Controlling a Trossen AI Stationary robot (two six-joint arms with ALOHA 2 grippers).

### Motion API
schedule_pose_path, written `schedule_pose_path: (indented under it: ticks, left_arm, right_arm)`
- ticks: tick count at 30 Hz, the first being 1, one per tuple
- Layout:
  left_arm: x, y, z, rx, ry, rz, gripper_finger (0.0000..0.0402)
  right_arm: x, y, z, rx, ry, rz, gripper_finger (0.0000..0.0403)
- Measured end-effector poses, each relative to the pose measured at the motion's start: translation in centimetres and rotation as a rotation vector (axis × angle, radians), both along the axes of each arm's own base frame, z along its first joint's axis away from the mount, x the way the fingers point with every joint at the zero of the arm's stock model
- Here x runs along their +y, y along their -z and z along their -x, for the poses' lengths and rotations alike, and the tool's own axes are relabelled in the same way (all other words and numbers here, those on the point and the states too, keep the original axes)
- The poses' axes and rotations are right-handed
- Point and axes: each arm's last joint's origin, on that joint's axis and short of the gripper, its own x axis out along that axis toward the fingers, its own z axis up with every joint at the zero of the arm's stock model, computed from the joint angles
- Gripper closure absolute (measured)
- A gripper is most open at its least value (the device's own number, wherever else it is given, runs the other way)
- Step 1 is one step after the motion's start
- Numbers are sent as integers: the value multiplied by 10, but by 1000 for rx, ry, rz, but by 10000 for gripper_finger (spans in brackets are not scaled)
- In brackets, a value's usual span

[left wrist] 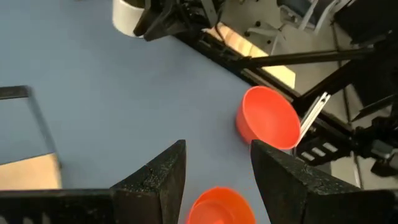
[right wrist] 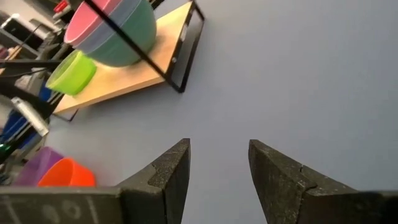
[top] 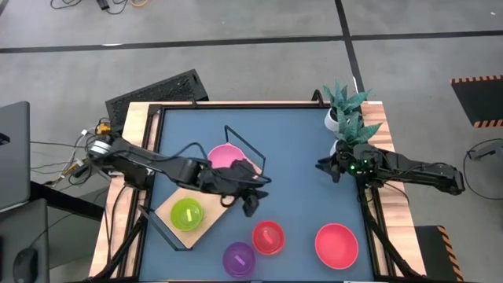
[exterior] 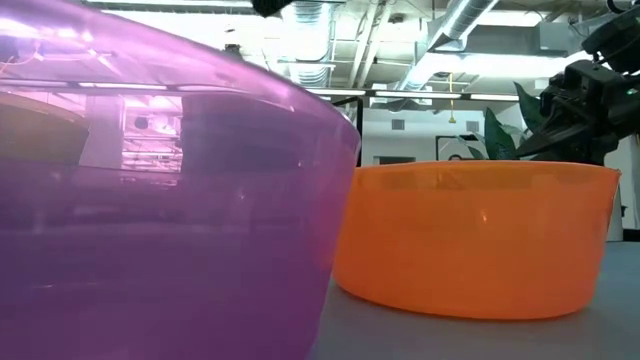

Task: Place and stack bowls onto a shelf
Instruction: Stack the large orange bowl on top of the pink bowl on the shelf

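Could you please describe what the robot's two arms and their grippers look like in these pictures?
Both arms are dark, nearly black, and built of slim jointed segments. The left arm has loose cables and a metallic fitting at its base; the right arm shows small green lights near its wrist. The left gripper and right gripper each have two broad, wedge-shaped black fingers with a rough, grainy surface.

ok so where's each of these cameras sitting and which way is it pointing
High view: above the table, looking straight down; both arms show, left gripper by the shelf.
Low view: at tabletop height, looking level past the purple bowl; part of an arm at upper right.
Left wrist view: looks past its open fingers at the large red bowl.
Right wrist view: past the right gripper toward the shelf.
Shared: the small red bowl shows in the high, low and both wrist views.
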Motion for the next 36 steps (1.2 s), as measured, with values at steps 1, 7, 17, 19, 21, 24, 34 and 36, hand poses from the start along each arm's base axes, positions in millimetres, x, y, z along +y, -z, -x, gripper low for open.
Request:
schedule_pose_path:
  ticks: [1, 7, 17, 19, 21, 24, 34, 36]
  left_arm:
    - [0, 3, -4, -8, -1, 4, 237]
    - [-1, 2, -9, -48, 15, 26, 237]
    - [0, -10, -7, -102, 13, 29, 237]
    - [1, -11, -8, -105, 12, 26, 237]
    - [1, -11, -8, -115, 14, 25, 237]
    - [3, -12, -9, -119, 9, 27, 237]
    - [7, -10, -9, -98, 3, 22, 237]
    - [7, -9, -9, -93, 4, 21, 237]
  right_arm:
    - [0, 0, 0, -2, -12, -7, 214]
    - [4, -2, -4, -34, -110, -116, 249]
    - [7, -33, -6, -170, -230, -166, 328]
    - [7, -46, -6, -196, -240, -142, 349]
    - [7, -62, -6, -228, -255, -108, 370]
    - [9, -86, -6, -258, -295, -70, 386]
    - [19, -117, -5, 130, -385, -116, 384]
    - [22, -112, -6, 246, -398, -147, 384]
